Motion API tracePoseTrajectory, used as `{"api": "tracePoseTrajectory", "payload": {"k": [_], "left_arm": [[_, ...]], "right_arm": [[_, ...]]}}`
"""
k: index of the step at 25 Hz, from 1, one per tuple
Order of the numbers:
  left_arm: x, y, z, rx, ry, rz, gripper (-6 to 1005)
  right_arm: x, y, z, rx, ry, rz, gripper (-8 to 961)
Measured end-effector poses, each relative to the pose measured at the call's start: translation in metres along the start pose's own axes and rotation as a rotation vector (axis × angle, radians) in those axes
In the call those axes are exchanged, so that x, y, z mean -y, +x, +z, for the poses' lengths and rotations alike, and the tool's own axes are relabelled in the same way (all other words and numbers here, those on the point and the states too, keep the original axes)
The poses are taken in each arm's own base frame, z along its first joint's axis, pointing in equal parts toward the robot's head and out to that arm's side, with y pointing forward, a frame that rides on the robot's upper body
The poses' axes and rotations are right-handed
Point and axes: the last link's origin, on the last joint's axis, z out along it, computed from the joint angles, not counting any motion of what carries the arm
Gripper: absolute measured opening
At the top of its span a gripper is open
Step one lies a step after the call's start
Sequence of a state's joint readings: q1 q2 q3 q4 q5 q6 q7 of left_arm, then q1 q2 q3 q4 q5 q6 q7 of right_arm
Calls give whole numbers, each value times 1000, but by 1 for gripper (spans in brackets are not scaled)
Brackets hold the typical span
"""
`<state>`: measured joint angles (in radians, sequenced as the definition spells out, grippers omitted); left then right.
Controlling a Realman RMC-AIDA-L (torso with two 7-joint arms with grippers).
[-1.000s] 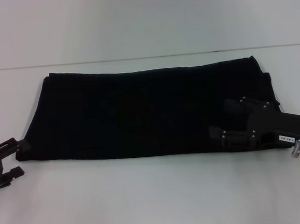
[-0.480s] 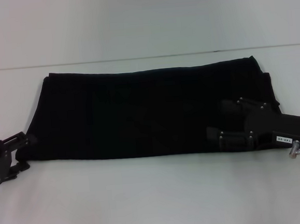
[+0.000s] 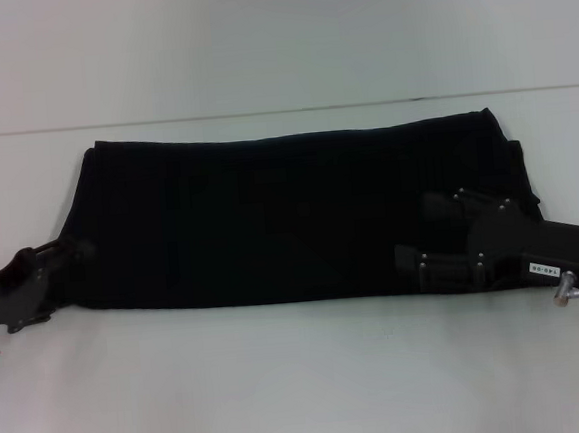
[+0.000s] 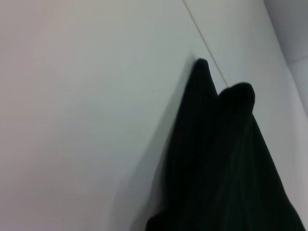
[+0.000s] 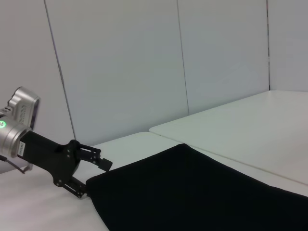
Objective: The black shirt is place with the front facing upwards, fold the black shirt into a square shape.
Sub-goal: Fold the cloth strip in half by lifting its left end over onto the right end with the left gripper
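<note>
Head view: black shirt lies flat on white table as a wide folded band, no lettering visible. Left gripper at shirt's left near corner; right gripper over right near edge, fingers apart above the cloth.
Left wrist: shirt edge only.
Right wrist: left gripper fingers apart astride shirt corner.

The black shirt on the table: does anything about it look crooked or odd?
Mostly tidy. The black shirt lies as a flat folded band, but its right end is uneven, with a layer poking out past the edge. The left hand and right hand sit at its near corners.
</note>
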<state>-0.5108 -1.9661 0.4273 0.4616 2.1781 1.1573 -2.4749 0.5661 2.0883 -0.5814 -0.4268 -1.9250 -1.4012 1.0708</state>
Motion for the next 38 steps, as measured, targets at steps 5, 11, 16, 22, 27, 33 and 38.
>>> {"api": "tracePoseTrajectory", "payload": {"k": [5, 11, 16, 22, 27, 33, 38], "left_arm": [[-3, -1, 5, -5, 1, 8, 868], [-3, 0, 5, -14, 7, 55, 793], [-3, 1, 6, -20, 10, 55, 604], [-4, 1, 7, -22, 8, 55, 348], [-4, 2, 7, -28, 11, 58, 187], [-4, 3, 8, -39, 14, 63, 30], [0, 8, 3, -75, 14, 51, 4]], "right_arm": [[0, 0, 0, 2, 0, 1, 940], [0, 1, 0, -3, -2, 0, 940], [-3, 4, 1, -34, -25, -13, 941], [-8, 8, 5, -82, -73, -110, 941], [-9, 8, 5, -83, -75, -136, 941], [-9, 8, 6, -83, -76, -137, 941], [-7, 7, 5, -74, -66, -131, 941]]}}
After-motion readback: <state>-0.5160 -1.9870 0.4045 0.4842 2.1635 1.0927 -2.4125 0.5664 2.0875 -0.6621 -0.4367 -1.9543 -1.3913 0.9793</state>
